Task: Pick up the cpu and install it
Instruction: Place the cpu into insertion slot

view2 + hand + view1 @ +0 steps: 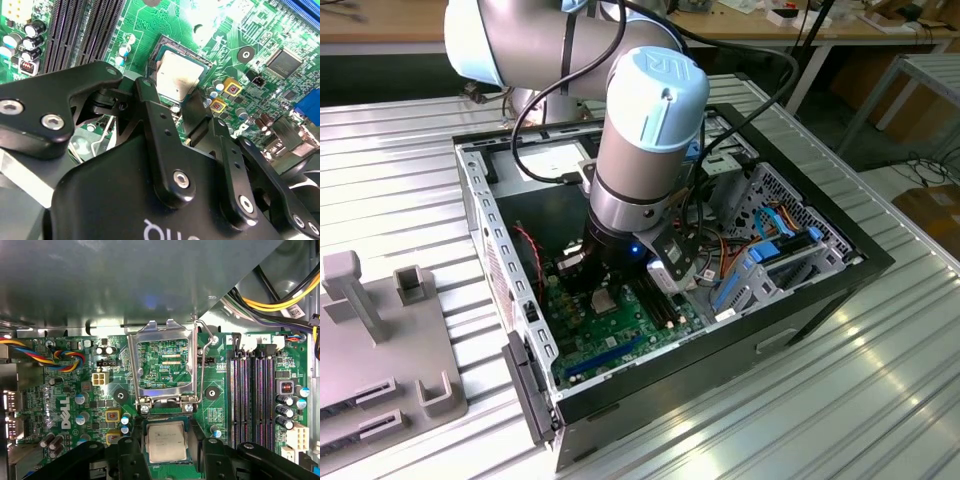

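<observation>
Right now the pincer [171, 97] hangs directly above the socket [182, 48]. Its two fingers [129, 455] are spread apart and grip nothing that I can see; in the first wrist view a thin strip of socket shows between each finger and the chip. The cpu [166, 441] lies flat inside the socket, pale face up, so I judge the picking up and the placing done. What is left shows just past it. The load plate [162, 365], hinged at the socket's edge, stands raised, and its wire lever [202, 360] beside the socket is unlatched, so the chip is not yet clamped. Further from the socket run four memory slots [252, 395], all bare. Around the socket is one computer case [800, 310] on the ribbed worktop [840, 420]. By count: one cpu, one socket, one plate, one lever, one arm [640, 130].
</observation>
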{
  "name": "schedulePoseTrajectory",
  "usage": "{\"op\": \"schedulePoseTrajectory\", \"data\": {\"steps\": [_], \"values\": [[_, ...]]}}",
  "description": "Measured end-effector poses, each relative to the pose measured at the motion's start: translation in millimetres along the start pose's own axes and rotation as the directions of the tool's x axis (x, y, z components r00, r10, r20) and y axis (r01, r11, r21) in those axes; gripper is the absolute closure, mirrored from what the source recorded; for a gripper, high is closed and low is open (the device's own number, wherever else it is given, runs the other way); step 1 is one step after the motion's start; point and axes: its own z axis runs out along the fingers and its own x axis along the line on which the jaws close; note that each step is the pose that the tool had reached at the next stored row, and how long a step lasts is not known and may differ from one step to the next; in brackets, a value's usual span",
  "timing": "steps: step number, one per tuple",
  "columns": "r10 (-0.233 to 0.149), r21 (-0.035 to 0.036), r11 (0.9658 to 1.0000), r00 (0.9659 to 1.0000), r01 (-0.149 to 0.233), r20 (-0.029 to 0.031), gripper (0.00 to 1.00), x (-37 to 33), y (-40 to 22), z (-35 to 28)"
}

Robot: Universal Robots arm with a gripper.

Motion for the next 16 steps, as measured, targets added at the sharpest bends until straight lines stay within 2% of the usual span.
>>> {"op": "schedulePoseTrajectory", "data": {"steps": [10,16], "values": [[0.0,-0.0001,1.0,1.0,0.0,0.0,0.55,-0.1,0.0,0.0],[0.0,-0.0004,1.0,1.0,0.0,-0.002,0.55,-0.2,0.1,-3.6]]}}
